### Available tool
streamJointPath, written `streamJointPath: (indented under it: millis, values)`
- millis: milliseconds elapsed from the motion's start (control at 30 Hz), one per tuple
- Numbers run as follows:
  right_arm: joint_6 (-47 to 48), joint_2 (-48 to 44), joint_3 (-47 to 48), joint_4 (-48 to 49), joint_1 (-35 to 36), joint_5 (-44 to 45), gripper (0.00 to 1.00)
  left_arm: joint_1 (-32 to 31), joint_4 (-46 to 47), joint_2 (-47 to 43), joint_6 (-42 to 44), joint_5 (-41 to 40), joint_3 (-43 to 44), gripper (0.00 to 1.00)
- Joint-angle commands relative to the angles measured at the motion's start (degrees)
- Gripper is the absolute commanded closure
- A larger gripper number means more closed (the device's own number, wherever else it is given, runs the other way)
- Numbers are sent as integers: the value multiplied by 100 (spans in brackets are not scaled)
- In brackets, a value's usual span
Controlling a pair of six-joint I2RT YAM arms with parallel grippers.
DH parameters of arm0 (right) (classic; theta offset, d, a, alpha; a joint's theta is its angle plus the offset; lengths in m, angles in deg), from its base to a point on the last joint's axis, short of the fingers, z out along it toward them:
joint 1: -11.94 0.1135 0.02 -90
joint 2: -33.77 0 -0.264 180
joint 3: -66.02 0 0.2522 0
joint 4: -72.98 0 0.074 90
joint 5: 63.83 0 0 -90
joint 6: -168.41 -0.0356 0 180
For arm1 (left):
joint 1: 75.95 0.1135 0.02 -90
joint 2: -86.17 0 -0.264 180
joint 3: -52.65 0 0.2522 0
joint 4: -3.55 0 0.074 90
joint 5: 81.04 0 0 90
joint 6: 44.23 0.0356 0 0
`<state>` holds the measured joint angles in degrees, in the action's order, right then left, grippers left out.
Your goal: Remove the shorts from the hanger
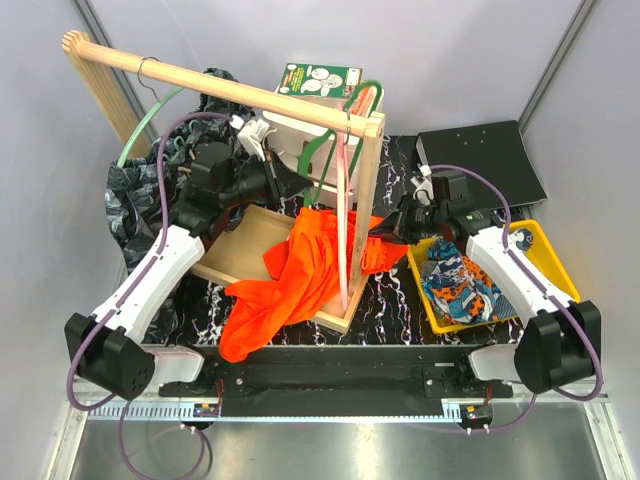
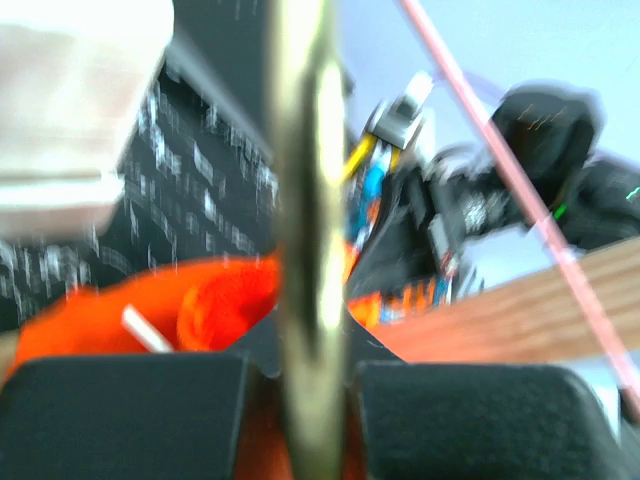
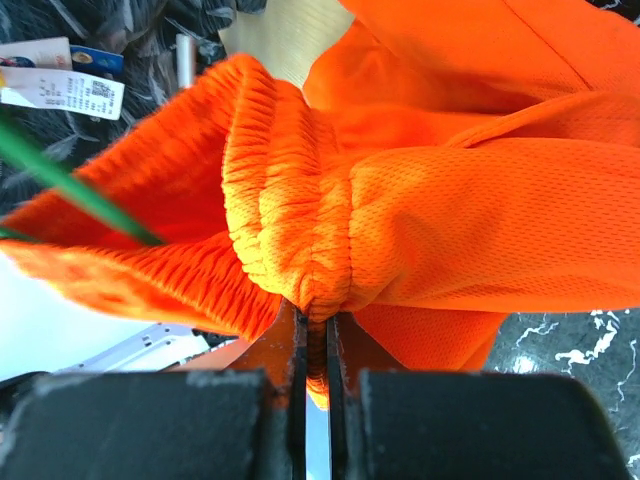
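orange shorts [image 3: 420, 200] in a pinch
right jaws pinch the waistband, left jaws clamp a brassy rod [image 2: 310, 200]

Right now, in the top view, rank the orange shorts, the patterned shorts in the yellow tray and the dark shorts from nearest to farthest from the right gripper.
1. The orange shorts: clamped in the right gripper, mid-table.
2. The patterned shorts: in the yellow tray, on the right side.
3. The dark shorts: far left, past the wooden rack.
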<state>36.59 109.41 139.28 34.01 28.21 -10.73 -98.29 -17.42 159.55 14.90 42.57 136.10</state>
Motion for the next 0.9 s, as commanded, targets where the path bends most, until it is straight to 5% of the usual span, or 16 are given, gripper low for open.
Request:
streamJointPath:
  millis: [0,133,467,700,867]
  values:
    - [244,145,342,-159,113,42,100,-33,2542,-8,-471,-539,-183,100]
    - [297,83,395,-256,113,254,100,-50,3094,289,-359,-696,-115,100]
    - [394,30,1010,-660,104,684,100,-59,1023,1398,-499,-820,1415,100]
    - [605,-163,1318,-1038,-282,1168,100,-50,-404,706,466,-1400,1109,100]
    - [719,-435,1774,-1477,-1448,1027,100,-42,-1018,-77,968,-1734,372,100]
